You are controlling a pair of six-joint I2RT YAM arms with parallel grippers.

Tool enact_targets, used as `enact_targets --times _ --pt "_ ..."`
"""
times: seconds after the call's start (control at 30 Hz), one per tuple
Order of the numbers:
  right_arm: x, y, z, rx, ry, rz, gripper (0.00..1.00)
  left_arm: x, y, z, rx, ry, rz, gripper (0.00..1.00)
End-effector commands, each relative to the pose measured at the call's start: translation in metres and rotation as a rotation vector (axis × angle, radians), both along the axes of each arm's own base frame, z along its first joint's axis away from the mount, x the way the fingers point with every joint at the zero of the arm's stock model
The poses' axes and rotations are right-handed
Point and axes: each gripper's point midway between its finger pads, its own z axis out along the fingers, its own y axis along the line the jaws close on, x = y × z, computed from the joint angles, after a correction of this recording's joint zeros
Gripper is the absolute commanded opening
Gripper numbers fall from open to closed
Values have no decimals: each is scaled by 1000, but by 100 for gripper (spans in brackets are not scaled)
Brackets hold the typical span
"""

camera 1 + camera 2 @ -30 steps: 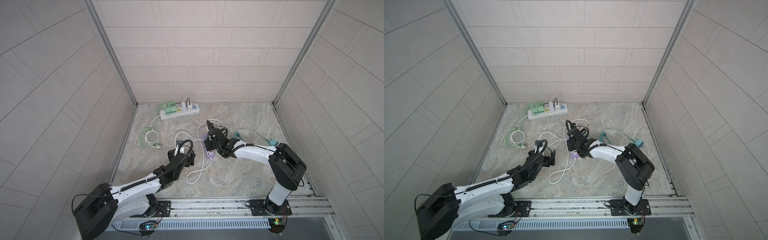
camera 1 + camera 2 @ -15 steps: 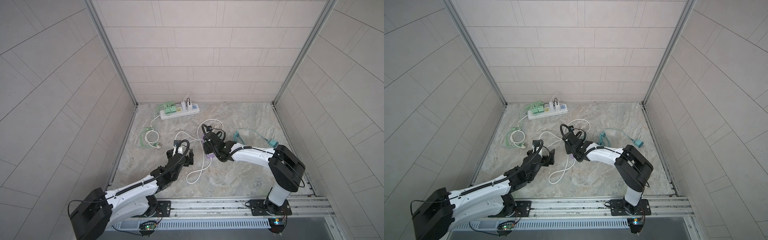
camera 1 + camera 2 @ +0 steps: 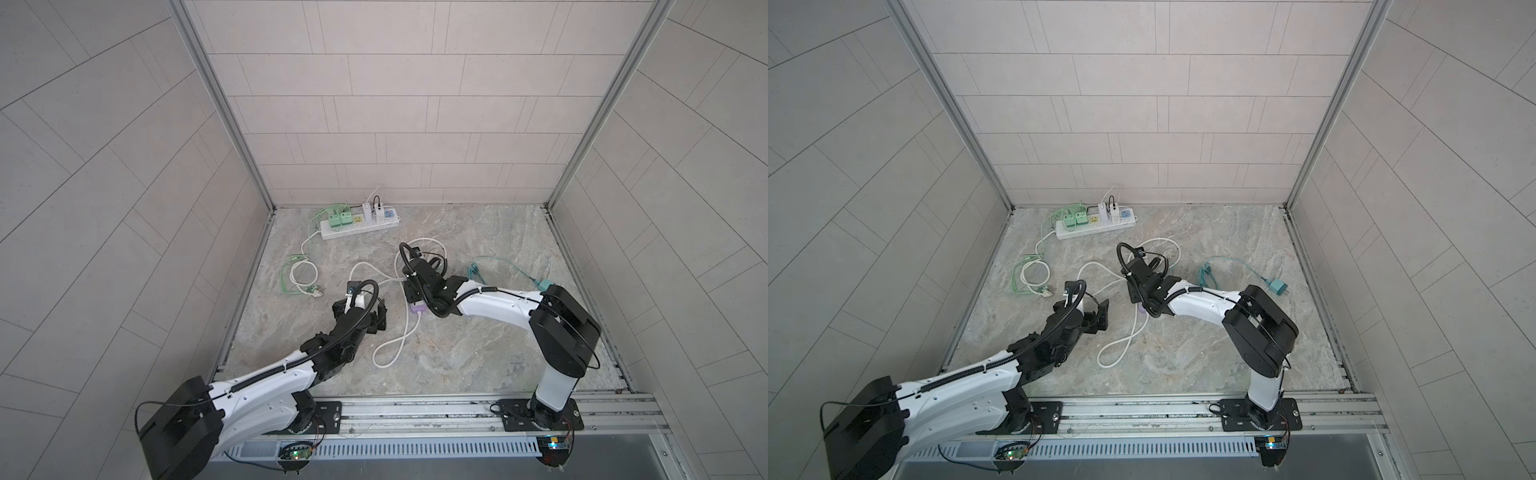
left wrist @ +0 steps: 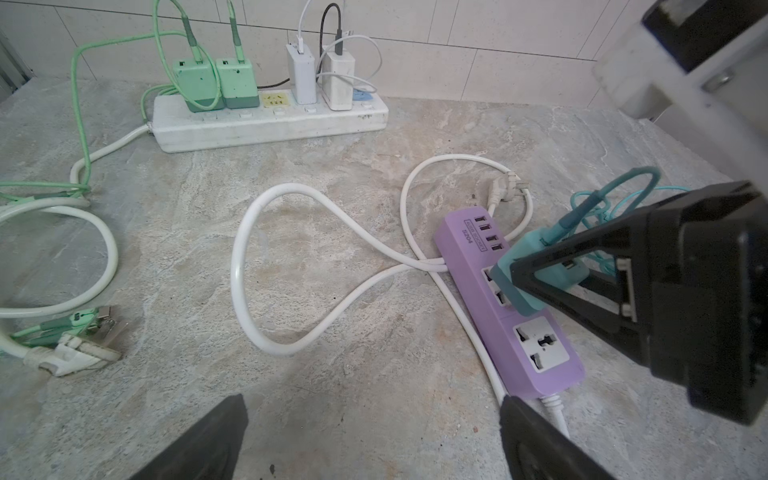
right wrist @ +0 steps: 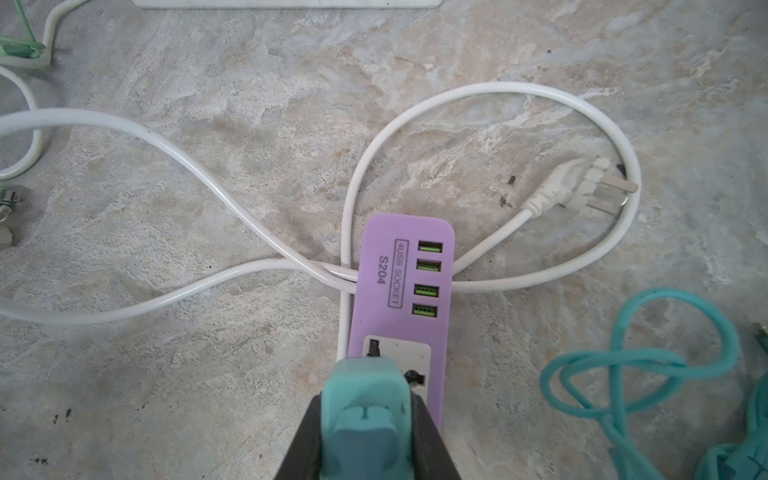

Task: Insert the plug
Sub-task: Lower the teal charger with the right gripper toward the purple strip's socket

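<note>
Clamping the teal plug in a narrow grip, right end effector holding it prong-face down on the purple power strip, socket nearest the USB ports, cable end tilted up, strip lying lengthwise on the counter, left end effector spread wide, holding nothing

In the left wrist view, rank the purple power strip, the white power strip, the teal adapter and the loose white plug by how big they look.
1. purple power strip, though it lies nearer the camera
2. white power strip
3. teal adapter, partly hidden
4. white plug
</note>
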Motion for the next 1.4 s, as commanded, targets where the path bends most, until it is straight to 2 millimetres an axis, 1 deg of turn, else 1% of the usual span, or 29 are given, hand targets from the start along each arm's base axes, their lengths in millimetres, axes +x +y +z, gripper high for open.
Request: enact_targets --times 0.0,0.17,0.4,0.5,0.67,0.9,1.1,1.23,1.37 --pt "3 -4 12 18 -40 -9 0 -3 5 -3 7 2 10 100" --pt "4 -2 24 43 -82 12 0 -3 7 -4 8 -1 16 100" --pt "6 -2 21 44 -86 2 0 -3 7 -4 10 -3 14 100" --pt "9 0 23 54 -102 2 0 -3 7 -3 12 -6 14 100" --pt "16 -1 18 38 -106 -10 0 -3 7 -1 15 -9 12 100" --pt "18 -2 4 34 -78 -16 0 -3 8 0 19 -12 12 100" --pt "15 4 -9 50 -42 -4 0 -3 7 1 15 -14 9 100" --pt "13 1 -18 47 -18 -19 0 -3 7 1 14 -14 8 100" --pt "7 -4 -17 36 2 -31 0 -3 8 2 13 -17 10 100"
